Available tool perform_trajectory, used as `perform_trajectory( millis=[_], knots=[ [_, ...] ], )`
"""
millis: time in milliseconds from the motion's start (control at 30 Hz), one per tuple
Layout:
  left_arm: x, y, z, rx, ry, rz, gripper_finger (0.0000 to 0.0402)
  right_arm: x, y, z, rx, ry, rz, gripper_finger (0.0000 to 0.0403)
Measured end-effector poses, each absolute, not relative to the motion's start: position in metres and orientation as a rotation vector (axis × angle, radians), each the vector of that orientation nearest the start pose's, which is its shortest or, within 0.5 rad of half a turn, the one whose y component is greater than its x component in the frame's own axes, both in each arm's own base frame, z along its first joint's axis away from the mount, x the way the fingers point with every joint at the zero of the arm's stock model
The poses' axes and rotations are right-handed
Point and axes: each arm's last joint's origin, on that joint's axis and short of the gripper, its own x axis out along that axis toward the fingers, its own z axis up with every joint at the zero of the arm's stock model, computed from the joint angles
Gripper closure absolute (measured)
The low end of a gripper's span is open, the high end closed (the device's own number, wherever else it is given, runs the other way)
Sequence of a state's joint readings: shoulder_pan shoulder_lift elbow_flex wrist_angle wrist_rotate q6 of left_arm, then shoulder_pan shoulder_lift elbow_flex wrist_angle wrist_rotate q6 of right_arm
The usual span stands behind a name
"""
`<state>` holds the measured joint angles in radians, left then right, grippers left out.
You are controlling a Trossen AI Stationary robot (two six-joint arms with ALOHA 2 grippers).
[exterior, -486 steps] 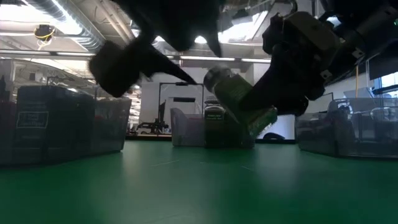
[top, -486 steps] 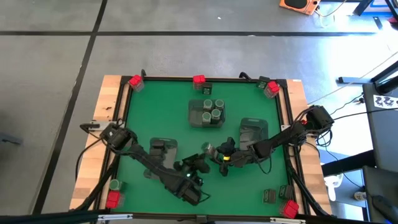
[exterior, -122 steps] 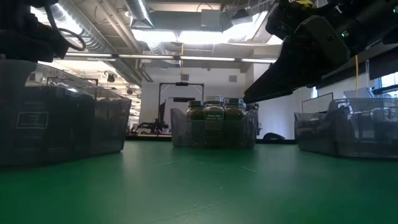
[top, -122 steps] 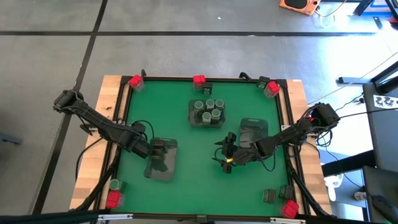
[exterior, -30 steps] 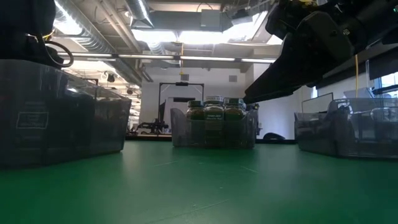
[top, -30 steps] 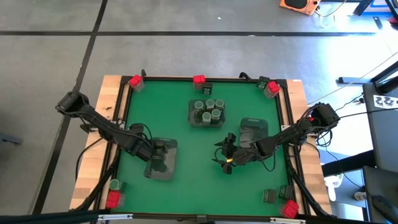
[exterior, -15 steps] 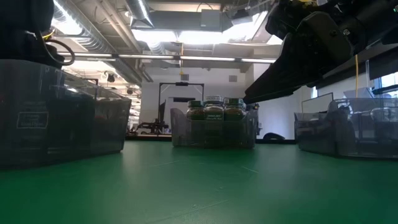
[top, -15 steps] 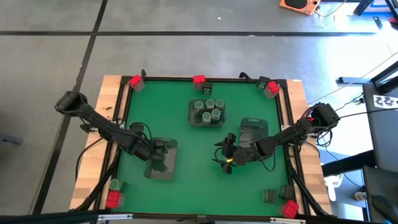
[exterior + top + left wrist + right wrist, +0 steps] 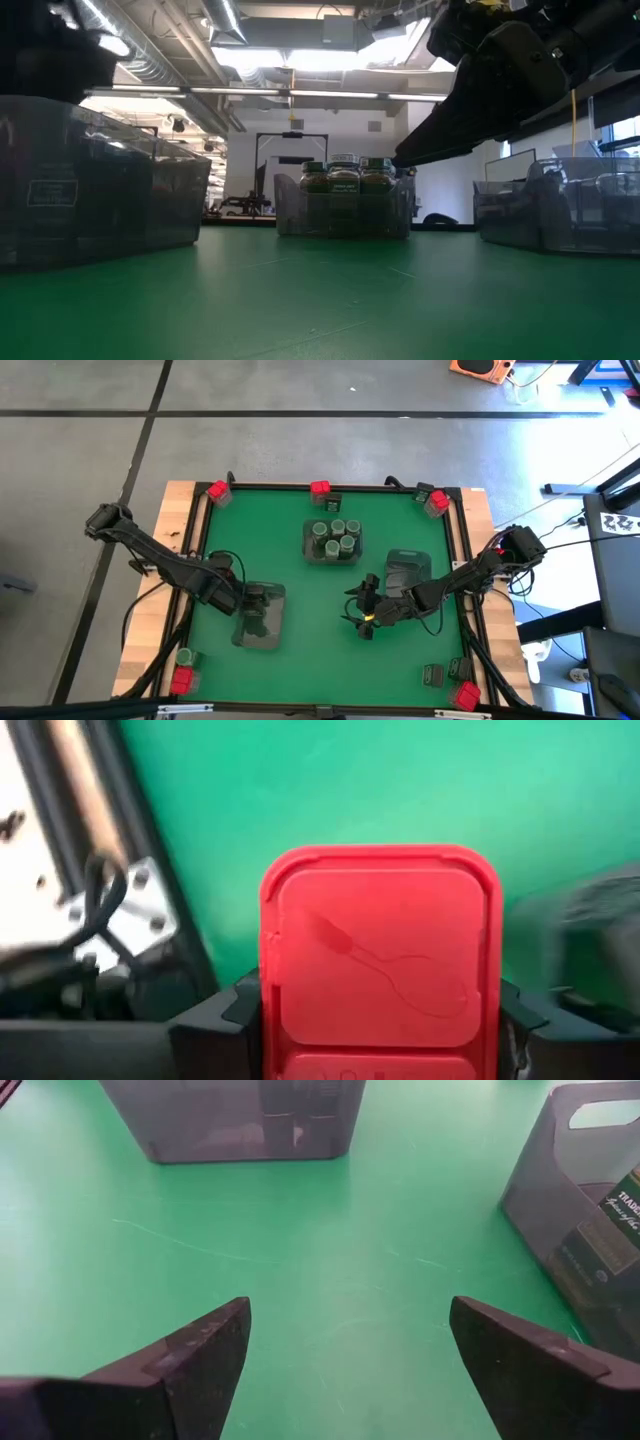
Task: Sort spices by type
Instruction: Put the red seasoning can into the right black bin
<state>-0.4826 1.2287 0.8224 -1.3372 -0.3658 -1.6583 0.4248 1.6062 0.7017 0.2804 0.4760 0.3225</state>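
left gripper point(image 9: 242, 600) pinches a red spice box point(image 9: 378, 960) between its fingers, hovering at the near-left grey tray point(image 9: 262, 628). right gripper point(image 9: 345, 1355) hangs over bare green mat mid-table, fingers spread wide, holding nothing. five grey-green jars point(image 9: 334, 538) sit together in the middle tray point(image 9: 312, 553).

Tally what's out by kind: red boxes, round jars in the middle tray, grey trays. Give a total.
Red boxes: 6 (5 at the edges of the table, 1 red box in the left tool)
Round jars in the middle tray: 5
Grey trays: 3
Total: 14
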Motion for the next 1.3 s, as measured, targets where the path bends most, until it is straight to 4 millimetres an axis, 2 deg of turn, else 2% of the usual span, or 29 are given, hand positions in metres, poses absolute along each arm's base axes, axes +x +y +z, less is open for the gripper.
perform_trajectory(
  millis=[133, 200, 400, 533, 767, 933, 1067, 1200, 1300],
  knots=[
    [0.16, -0.063, 0.242, -0.539, 1.013, 1.027, 0.0197, 0.283, 0.115, 0.159, 0.117, 0.547, -0.094, 0.0061],
    [0.168, -0.061, 0.255, -0.491, 0.946, 0.973, 0.02, 0.285, 0.117, 0.166, 0.148, 0.557, -0.081, 0.0061],
    [0.21, -0.064, 0.286, -0.33, 0.752, 0.629, 0.02, 0.279, 0.113, 0.214, 0.136, 0.556, -0.147, 0.0061],
    [0.23, -0.058, 0.295, -0.303, 0.642, 0.539, 0.0193, 0.271, 0.108, 0.235, 0.138, 0.543, -0.16, 0.0061],
    [0.25, -0.064, 0.278, -0.267, 0.685, 0.527, 0.0202, 0.257, 0.102, 0.233, 0.118, 0.639, -0.212, 0.0061],
    [0.283, -0.082, 0.261, -0.236, 0.655, 0.366, 0.0191, 0.256, 0.101, 0.231, 0.084, 0.662, -0.207, 0.0061],
    [0.307, -0.094, 0.24, -0.23, 0.646, 0.277, 0.0199, 0.256, 0.101, 0.231, 0.061, 0.668, -0.193, 0.0061],
    [0.327, -0.1, 0.213, -0.203, 0.701, 0.25, 0.0206, 0.254, 0.101, 0.229, 0.06, 0.696, -0.177, 0.0061],
    [0.345, -0.106, 0.204, -0.196, 0.734, 0.223, 0.0201, 0.252, 0.101, 0.223, 0.06, 0.718, -0.169, 0.0061]
  ],
)
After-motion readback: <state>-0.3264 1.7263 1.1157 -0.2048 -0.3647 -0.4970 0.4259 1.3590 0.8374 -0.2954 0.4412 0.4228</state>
